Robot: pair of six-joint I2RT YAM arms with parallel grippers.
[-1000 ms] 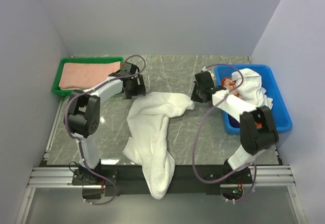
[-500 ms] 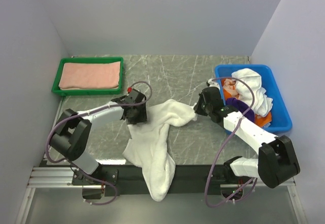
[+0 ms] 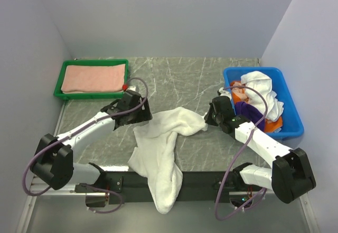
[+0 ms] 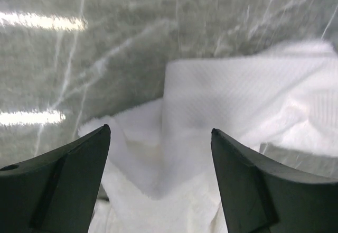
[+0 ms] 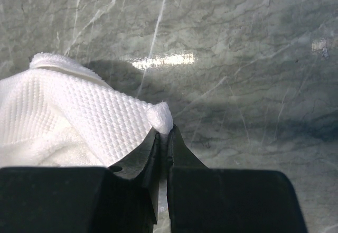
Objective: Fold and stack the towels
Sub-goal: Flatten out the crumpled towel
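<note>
Since half a second ago the left arm's elbow dropped low and stretched out, left gripper (image 4: 160, 135) hovering wide open over the white towel (image 3: 158, 143) edge; right gripper (image 5: 163, 135) stays pinched on its corner, towel sprawled mid-table (image 3: 179, 80), hanging off the near edge

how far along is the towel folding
Done: one pink towel lies folded in the green tray. In hand: the white towel lies crumpled on the table, one end over the near edge; the right gripper pinches a corner, the left gripper is open above it. Left: folding it, plus the heap of towels in the blue bin.
</note>
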